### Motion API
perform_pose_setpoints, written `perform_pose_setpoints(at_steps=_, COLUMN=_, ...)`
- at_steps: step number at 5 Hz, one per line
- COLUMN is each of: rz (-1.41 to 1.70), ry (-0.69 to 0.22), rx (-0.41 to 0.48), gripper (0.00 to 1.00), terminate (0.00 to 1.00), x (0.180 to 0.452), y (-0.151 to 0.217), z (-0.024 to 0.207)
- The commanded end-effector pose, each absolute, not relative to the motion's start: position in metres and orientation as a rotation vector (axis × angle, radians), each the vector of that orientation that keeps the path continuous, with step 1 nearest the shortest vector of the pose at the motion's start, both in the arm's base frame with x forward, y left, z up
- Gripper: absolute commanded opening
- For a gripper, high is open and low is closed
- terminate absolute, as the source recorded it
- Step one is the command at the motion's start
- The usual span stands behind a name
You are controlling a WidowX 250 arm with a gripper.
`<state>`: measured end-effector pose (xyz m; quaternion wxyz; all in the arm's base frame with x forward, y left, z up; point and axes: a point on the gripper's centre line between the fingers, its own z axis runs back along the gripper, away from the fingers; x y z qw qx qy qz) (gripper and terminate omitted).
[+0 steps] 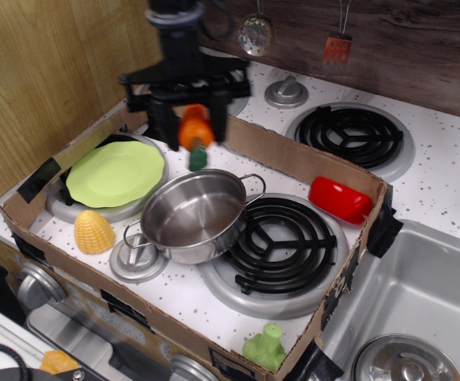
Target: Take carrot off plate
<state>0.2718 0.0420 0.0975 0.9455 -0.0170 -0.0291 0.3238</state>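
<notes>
No lettering can be read anywhere. The gripper (191, 131), black and blocky, is clamped on the carrot (195, 135), a smooth orange plastic cone hanging green stub down, in the air at about 12 o'clock from the shiny steel pot (193, 214). The plate (115, 173) (flat, round, lime-green plastic) lies bare at 9 o'clock from the pot, inside the brown cardboard tray (293, 159). A bumpy yellow corn cob (94, 232) sits at the plate's 6 o'clock.
</notes>
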Motion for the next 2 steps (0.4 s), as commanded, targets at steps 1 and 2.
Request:
perform_pose_setpoints(at_steps=1, rz=0.634, ry=-0.214, rx=-0.003, gripper=0.0, terminate=0.0, x=0.281, y=0.013, z=0.105)
perform_pose_setpoints(at_steps=2, rz=0.597, ry=-0.232, rx=-0.01, gripper=0.0, terminate=0.0, x=0.293, y=0.0, z=0.098)
